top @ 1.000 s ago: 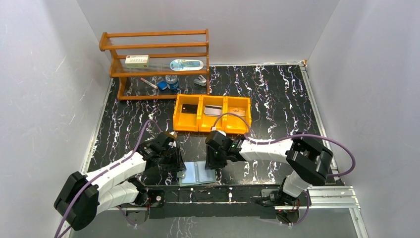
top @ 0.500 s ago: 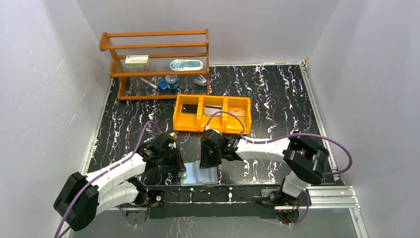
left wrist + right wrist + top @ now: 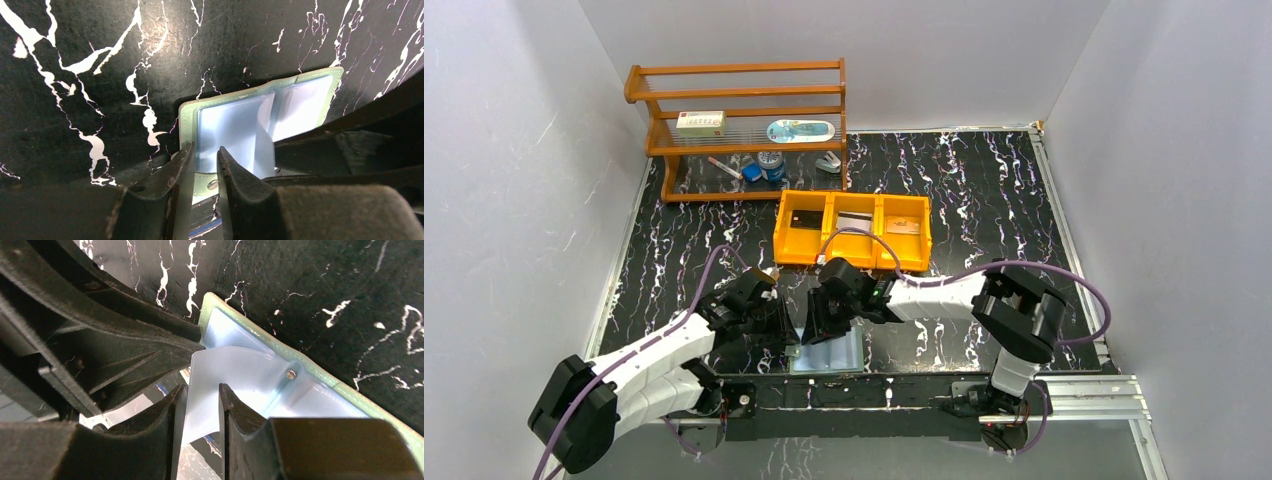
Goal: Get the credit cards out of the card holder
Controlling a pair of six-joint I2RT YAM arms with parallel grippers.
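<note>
Card holder [image 3: 839,355] at near edge; tray [image 3: 852,258] behind it, credit cards [image 3: 855,222] inside; rack [image 3: 734,95] back-L.

Left arm [image 3: 674,345] and right arm [image 3: 934,295] crowded over the card holder [image 3: 842,352]; the orange tray [image 3: 852,258] stood close behind, open desk [image 3: 984,200] lay rightward.

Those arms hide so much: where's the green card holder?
In the top view, the card holder lies at the near edge of the table, where the left gripper and right gripper meet.
</note>
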